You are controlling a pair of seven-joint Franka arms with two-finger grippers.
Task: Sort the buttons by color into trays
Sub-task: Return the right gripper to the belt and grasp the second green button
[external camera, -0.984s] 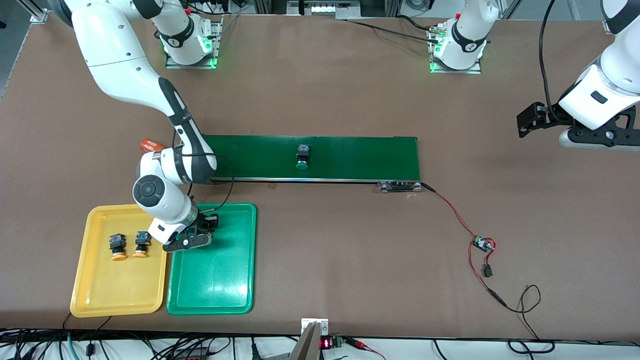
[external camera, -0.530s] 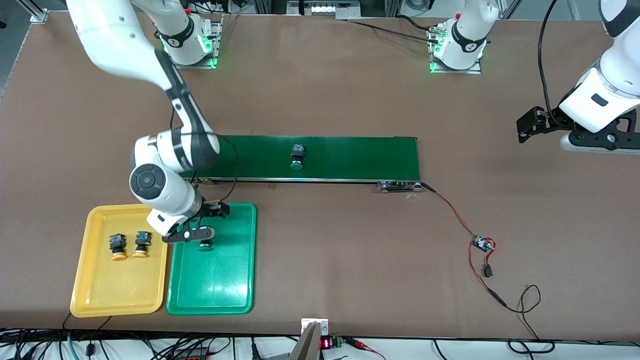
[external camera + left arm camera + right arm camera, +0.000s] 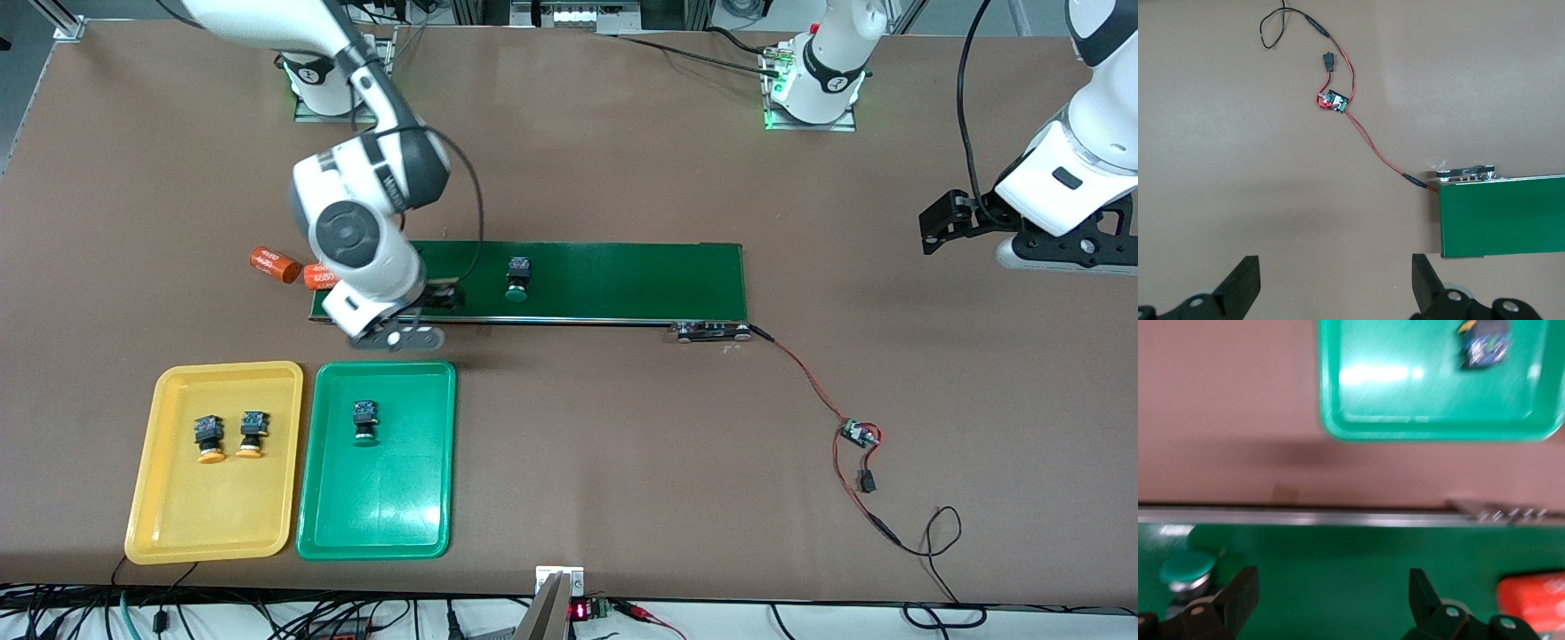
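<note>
One green-capped button (image 3: 364, 421) (image 3: 1485, 343) lies in the green tray (image 3: 382, 520) (image 3: 1405, 413). Two yellow-capped buttons (image 3: 209, 440) (image 3: 252, 436) lie side by side in the yellow tray (image 3: 147, 507). Another green-capped button (image 3: 516, 277) (image 3: 1186, 572) rides on the dark-green conveyor belt (image 3: 622, 280). My right gripper (image 3: 422, 317) (image 3: 1331, 600) hangs open and empty over the belt's end toward the right arm, beside that button. My left gripper (image 3: 944, 220) (image 3: 1335, 287) waits open over bare table past the belt's other end.
Two orange cylinders (image 3: 274, 264) (image 3: 320, 277) lie at the belt's end toward the right arm, one showing in the right wrist view (image 3: 1531, 600). A red-and-black wire with a small circuit board (image 3: 858, 434) (image 3: 1333, 101) runs from the belt's motor end (image 3: 709, 332) (image 3: 1465, 173).
My right gripper opened, left the green-capped button in the green tray, then rose and swung over the belt. The button on the belt drifted toward the right arm's end.
</note>
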